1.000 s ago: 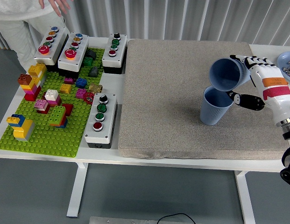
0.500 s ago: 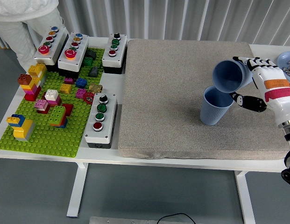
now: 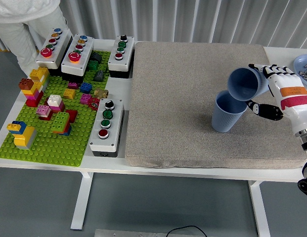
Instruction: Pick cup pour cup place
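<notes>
you are looking down at the right hand [image 3: 272, 86] coming in from the right edge, its white fingers wrapping around a blue cup [image 3: 246, 83] and gripping it. that cup is lying tipped on its side in the air, its open mouth facing left and down, right over a second blue cup [image 3: 228, 113]. the second cup is standing upright on the grey mat [image 3: 193, 98], toward the mat's right side, and the tipped cup's lower rim is sitting just above its back edge; you cannot tell whether the two are touching. the thumb [image 3: 264, 109] is pointing out just beside the standing cup's right wall. nothing is visibly falling between the cups.

at the far right edge a blue plate [image 3: 302, 64] is peeking in, with small dark bits lying on it. the mat is covering most of the white table [image 3: 193, 174]. to the left of the mat, a green building-brick baseplate [image 3: 49, 143] is carrying clusters of coloured bricks, and four grey button boxes are lying around it: three in a row at the back [image 3: 81, 52] and one [image 3: 107, 126] between the baseplate and the mat.

a person in light clothing [image 3: 20, 19] is standing at the far left corner of the table, only partly showing.
</notes>
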